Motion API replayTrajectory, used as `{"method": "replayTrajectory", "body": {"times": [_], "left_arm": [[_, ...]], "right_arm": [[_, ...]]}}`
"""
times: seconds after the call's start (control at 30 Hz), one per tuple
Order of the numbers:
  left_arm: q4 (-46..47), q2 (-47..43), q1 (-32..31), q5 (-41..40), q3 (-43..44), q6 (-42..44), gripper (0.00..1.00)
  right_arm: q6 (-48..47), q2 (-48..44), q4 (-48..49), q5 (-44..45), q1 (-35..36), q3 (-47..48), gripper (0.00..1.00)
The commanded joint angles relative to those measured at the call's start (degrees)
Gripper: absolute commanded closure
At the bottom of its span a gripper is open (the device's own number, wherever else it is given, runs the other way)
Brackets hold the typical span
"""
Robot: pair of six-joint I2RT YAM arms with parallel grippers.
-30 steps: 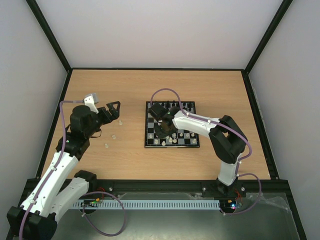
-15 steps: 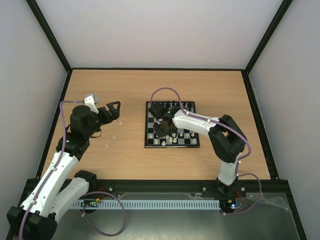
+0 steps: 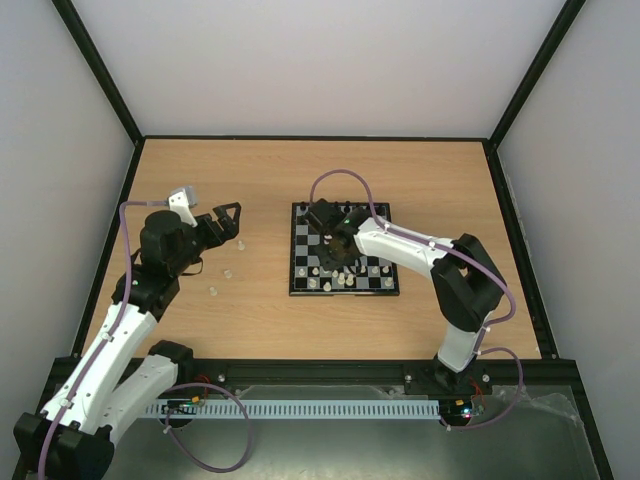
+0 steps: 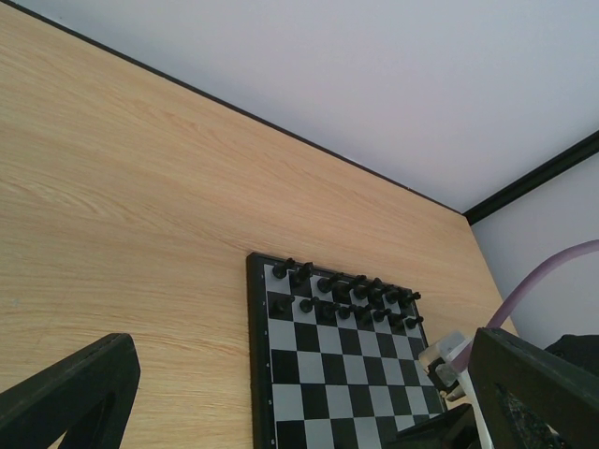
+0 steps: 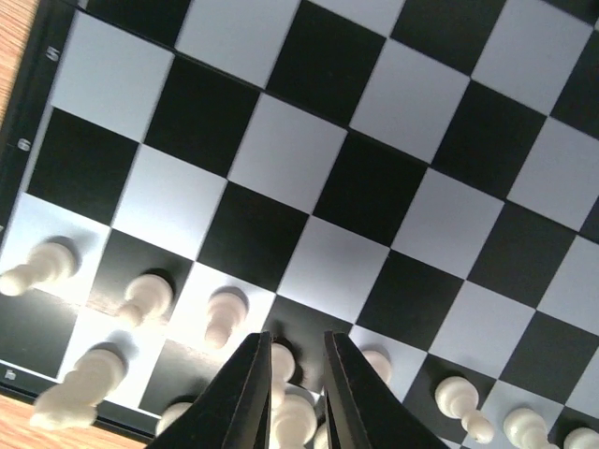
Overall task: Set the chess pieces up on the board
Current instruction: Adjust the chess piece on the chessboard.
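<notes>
Tiny, light and probably slick, apt to topple unless pinched at the waist, the chess pieces [image 5: 225,318] stand along the front and back edges of the board [image 5: 281,154]; the right gripper [image 5: 295,348] shows one in its narrow gap, grip untellable, while the left gripper [image 3: 228,225] gapes wide.

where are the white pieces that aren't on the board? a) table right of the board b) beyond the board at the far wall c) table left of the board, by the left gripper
c: three loose white pieces lie on the table between the left gripper and the board.
</notes>
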Motion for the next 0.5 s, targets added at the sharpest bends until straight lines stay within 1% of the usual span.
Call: {"method": "replayTrajectory", "body": {"times": [0.0, 0.07, 0.47], "left_arm": [[1.63, -0.16, 0.32, 0.68, -0.83, 0.13, 0.00], [1.65, -0.17, 0.31, 0.74, -0.87, 0.13, 0.01], [1.65, -0.13, 0.32, 0.59, -0.94, 0.11, 0.01]], "right_arm": [[0.35, -0.92, -5.27, 0.80, -0.36, -1.53, 0.82], [0.17, -0.91, -5.43, 0.48, -0.40, -1.56, 0.80], [-0.80, 0.39, -5.27, -2.50, -0.38, -1.82, 0.79]]}}
